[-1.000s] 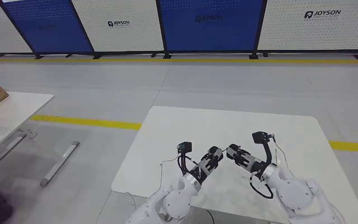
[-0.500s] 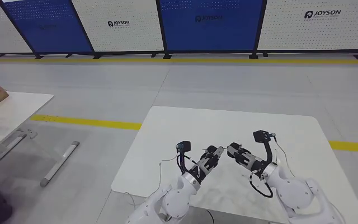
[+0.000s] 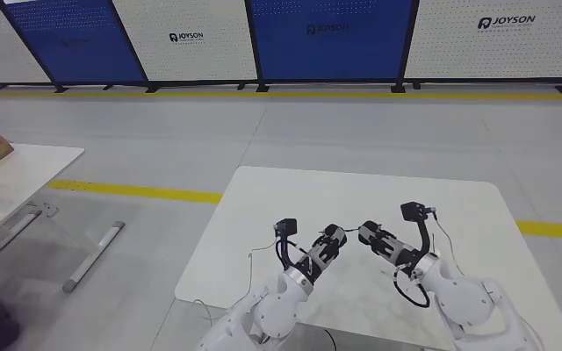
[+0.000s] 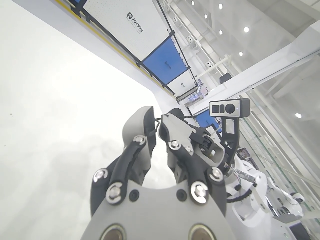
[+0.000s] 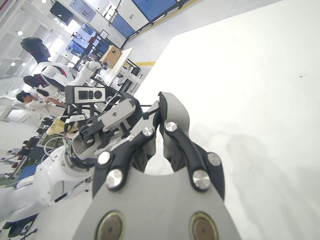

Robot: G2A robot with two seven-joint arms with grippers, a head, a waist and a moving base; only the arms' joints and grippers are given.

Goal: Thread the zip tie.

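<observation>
Right wrist view: zip tie [image 5: 146, 105] is pinched by fingers of right gripper [image 5: 158, 104], with left gripper [image 5: 137, 102] slightly open and closing on it, spanned lengthwise between them.

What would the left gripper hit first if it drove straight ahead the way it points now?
Probably the right gripper: it faces the left gripper almost tip to tip, the right one shut and the left one closing on the zip tie spanning the gap. Depth is unclear, but nothing else seems in line.
</observation>
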